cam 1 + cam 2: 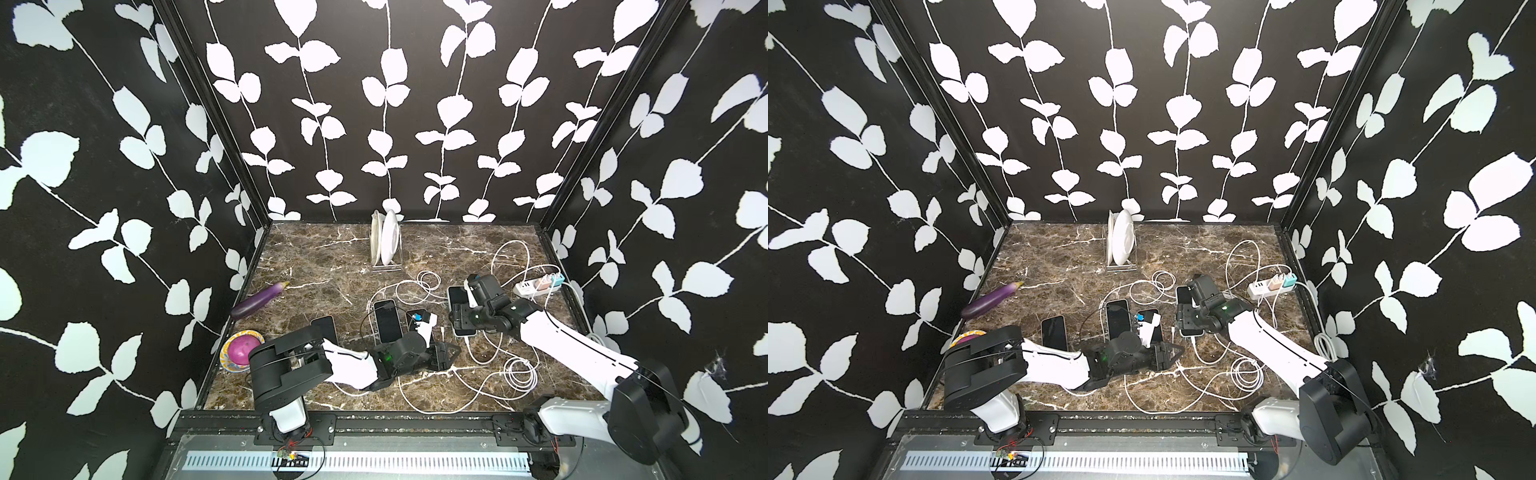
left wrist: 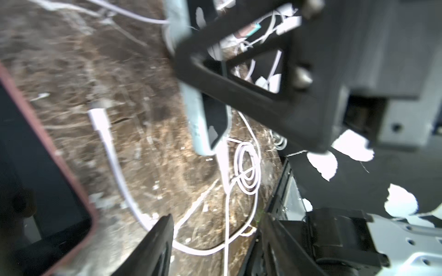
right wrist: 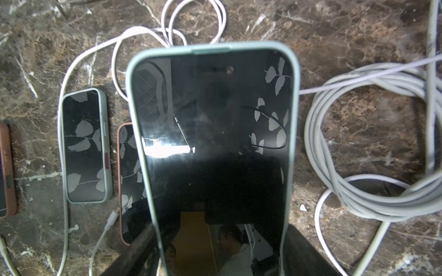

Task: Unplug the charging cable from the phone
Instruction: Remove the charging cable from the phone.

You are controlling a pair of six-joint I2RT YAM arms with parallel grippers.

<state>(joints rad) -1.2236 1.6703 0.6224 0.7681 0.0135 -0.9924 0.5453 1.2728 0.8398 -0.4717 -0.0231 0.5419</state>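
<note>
The phone (image 3: 215, 143), dark-screened in a pale green case, lies at about 3 o'clock from the middle of the marble table (image 1: 311, 266). The right gripper (image 1: 459, 318) is clamped across its long sides, a black finger showing on each edge in the right wrist view; whether the phone is lifted off the marble I cannot tell. The white charging cable (image 1: 468, 341) meets the phone's 6 o'clock end and appears plugged in, though the left wrist view is blurred there. At 7 o'clock from the phone, the left gripper (image 1: 451, 353) hovers low with its jaws apart and nothing between them. A loose connector (image 3: 114, 212) lies on the marble between the phone and a pink-cased phone (image 3: 129, 167) just beside it at 9 o'clock, and farther that way lies a second green-cased phone (image 1: 388, 320). A coiled cable (image 1: 519, 374) rests at 5 o'clock from the phone, and a power strip (image 1: 536, 286) at 2 o'clock. Well apart, plates (image 1: 388, 241) stand upright in a rack at 11 o'clock, an eggplant (image 1: 259, 299) lies at 9 o'clock, and a bowl (image 1: 232, 357) sits at 8 o'clock.
</note>
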